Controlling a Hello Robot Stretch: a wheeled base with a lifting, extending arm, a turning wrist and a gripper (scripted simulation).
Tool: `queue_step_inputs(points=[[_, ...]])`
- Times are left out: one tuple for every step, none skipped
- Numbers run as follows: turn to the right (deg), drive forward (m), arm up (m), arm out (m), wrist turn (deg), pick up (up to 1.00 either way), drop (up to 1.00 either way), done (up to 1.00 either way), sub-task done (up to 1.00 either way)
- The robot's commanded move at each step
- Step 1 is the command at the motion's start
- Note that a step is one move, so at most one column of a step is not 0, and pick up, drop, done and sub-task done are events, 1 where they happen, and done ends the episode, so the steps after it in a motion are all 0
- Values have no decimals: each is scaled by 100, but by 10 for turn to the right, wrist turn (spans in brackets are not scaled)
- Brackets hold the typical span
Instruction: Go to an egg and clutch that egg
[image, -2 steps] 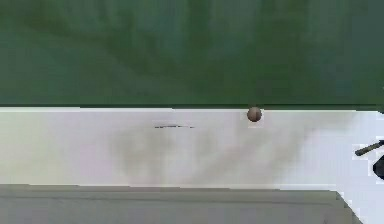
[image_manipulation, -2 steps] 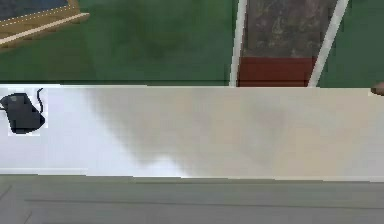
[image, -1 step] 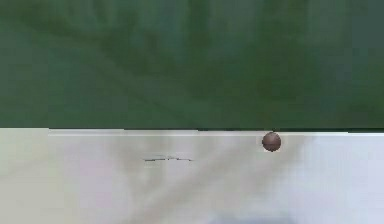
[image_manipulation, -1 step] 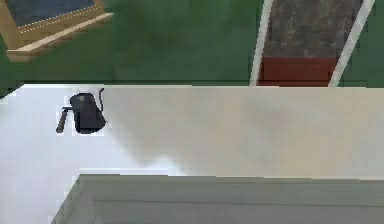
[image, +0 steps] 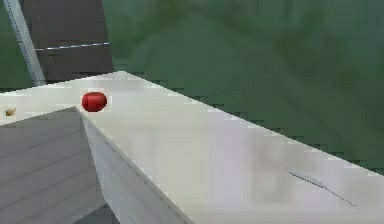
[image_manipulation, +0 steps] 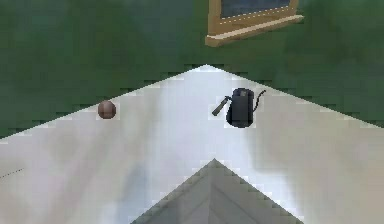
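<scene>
Where the desk turns its corner: the forward view gives you a white desk (image: 230, 140) running from upper left to lower right, with a dark green wall (image: 250, 50) behind it and grey cabinet fronts (image: 40, 165) under its near edge.
Red round thing (image: 94, 101): it sits on the desk close to that corner, toward the forward view's left. You cannot tell whether it is a tomato or an apple.
Small tan thing (image: 10, 112): it lies on the desk at the forward view's left edge, left of the red round thing and apart from it. It is too small to name.
Small brown rounded thing (image_manipulation: 106, 110): in the arm side view it rests on the white desk toward the left, well apart from the kettle. Its shape and colour would suit a brown egg, but you cannot be sure.
Kettle (image_manipulation: 240, 107): black and upright, it stands on the desk just right of the arm side view's middle, with its thin spout to the right and its handle to the left.
Window: it has a wooden frame and is set in the green wall at the arm side view's top, above the kettle.
Dark grey panel (image: 65, 35): it stands upright beyond the desk at the forward view's top left, with a pale bar down its left side.
End effector: you cannot tell its state.
</scene>
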Motion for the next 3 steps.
queue_step_inputs(points=[[-180,0,0,0,0,0,0,0,0],[0,0,50,0,0,0,0,0,0],[0,0,38,0,0,0,0,0,0]])
